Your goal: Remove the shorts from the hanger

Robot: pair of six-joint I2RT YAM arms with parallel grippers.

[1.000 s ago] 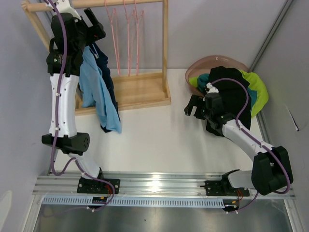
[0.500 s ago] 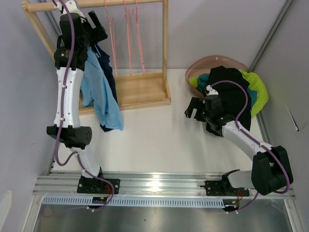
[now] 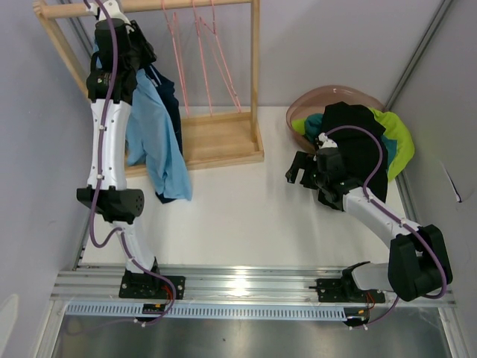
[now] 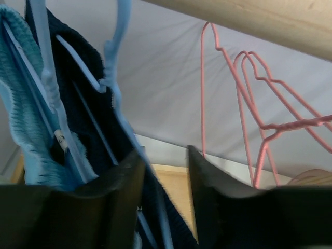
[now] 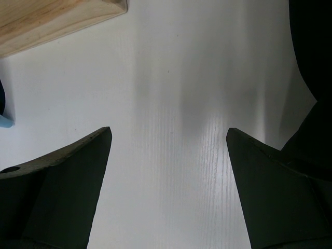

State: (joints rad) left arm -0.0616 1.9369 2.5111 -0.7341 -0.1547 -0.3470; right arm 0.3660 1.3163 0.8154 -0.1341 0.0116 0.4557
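Light blue shorts [image 3: 153,142] and navy shorts [image 3: 171,101] hang from blue hangers [image 4: 116,57] at the left end of the wooden rack. My left gripper [image 3: 145,60] is up under the rail beside them. In the left wrist view its narrowed jaws [image 4: 165,171] straddle the navy shorts [image 4: 78,104] edge and a hanger arm. The fabric lies against the left finger, and wood shows beside the right one. The light blue shorts [image 4: 21,119] hang just left. My right gripper [image 3: 298,168] [image 5: 168,155] hovers wide open over bare table.
Several empty pink hangers [image 3: 201,60] [image 4: 249,104] hang on the rail [image 3: 171,4]. The rack's wooden base [image 3: 220,138] lies behind. A pinkish bowl [image 3: 335,95] at the right holds black [image 3: 358,142], lime green [image 3: 396,138] and teal [image 3: 314,123] shorts.
The left arm has moved sideways and a little lower and its jaws have narrowed round the navy shorts' edge. The pink hangers have swung. The right arm is still.
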